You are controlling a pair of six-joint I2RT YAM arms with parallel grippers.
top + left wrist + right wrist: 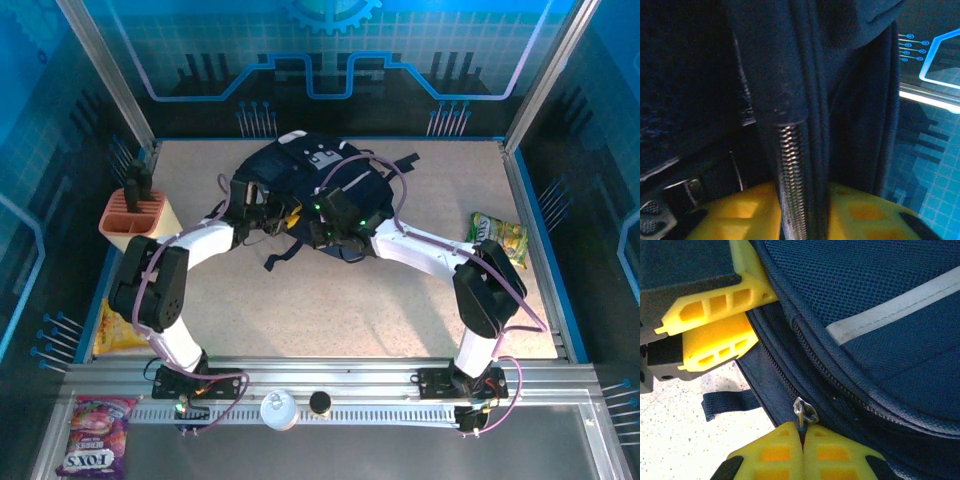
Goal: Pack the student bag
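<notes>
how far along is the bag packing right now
Done: nothing looks packed. In hand: the right gripper is shut on the zipper pull of the student bag, and the left gripper clamps the zipper edge. Left: the green snack packet, yellow packet and orange pen holder sit outside it on the table.

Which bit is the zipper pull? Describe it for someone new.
Find the navy student bag at the back of the table. On its zipper track sit the shut yellow fingers of the right gripper. The zipper pull is the small silver loop pinched between them, shiny against dark fabric.
</notes>
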